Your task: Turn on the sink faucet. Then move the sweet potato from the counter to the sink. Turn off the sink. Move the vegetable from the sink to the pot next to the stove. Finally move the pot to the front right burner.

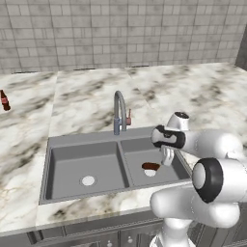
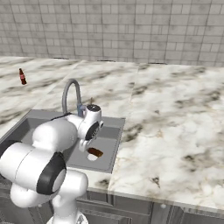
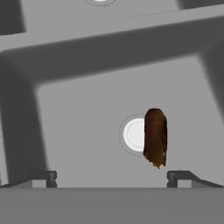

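Two bowls make up the sink [image 1: 72,144], a wide one on the left and a narrower one on the right, each with one round pale drain. One sweet potato [image 1: 150,166] lies on the floor of the narrower bowl, partly over that bowl's drain [image 3: 134,134]. One sink faucet [image 1: 119,112] rises from the back rim between the bowls, with one small reddish lever [image 1: 129,116] at its side. One dark red bottle [image 1: 4,101] stands far off to the left on the marble table [image 1: 202,96], well apart from the sink.

One gripper [image 1: 167,159] hangs above the narrower bowl, just beside the sweet potato and above it, its jaws spread wide and holding nothing. From the hand view the two finger tips [image 3: 47,177] stand far apart at the bottom, and the sweet potato sits ahead of them, nearer the right tip and touching neither. That view also gives the divider wall between the bowls, which the arm partly covers in the right base view, where the wide bowl is mostly hidden behind the white arm
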Controlling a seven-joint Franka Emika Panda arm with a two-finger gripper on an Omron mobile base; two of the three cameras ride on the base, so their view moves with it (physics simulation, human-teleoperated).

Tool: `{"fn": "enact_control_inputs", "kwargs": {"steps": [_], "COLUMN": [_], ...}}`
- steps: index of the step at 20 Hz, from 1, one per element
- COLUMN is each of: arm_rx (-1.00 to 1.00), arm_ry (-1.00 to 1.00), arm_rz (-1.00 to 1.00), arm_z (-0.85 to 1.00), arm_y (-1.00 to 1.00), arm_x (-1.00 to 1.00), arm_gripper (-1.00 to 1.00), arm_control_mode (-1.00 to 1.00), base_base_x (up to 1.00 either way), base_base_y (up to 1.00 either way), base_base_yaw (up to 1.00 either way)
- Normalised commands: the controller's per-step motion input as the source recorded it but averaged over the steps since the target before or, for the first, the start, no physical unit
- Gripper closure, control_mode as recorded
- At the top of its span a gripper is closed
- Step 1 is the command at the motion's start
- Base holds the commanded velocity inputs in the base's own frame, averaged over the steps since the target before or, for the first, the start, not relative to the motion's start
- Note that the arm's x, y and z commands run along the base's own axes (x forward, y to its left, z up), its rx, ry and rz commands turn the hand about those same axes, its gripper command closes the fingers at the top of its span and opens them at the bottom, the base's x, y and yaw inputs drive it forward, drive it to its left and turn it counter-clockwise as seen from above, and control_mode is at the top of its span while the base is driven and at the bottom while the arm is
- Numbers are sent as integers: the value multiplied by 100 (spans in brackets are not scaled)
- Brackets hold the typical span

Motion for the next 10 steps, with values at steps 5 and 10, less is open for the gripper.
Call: {"fn": "enact_control_inputs", "kwargs": {"steps": [5,10], "arm_rx": [0,0], "arm_ry": [0,0], "arm_rz": [0,0], "arm_z": [-19,-18], "arm_y": [-7,0], "arm_x": [16,19], "arm_gripper": [-100,-100], "arm_control_mode": [-100,-100], "base_base_x": [0,0], "base_base_y": [0,0], "base_base_yaw": [0,0]}}
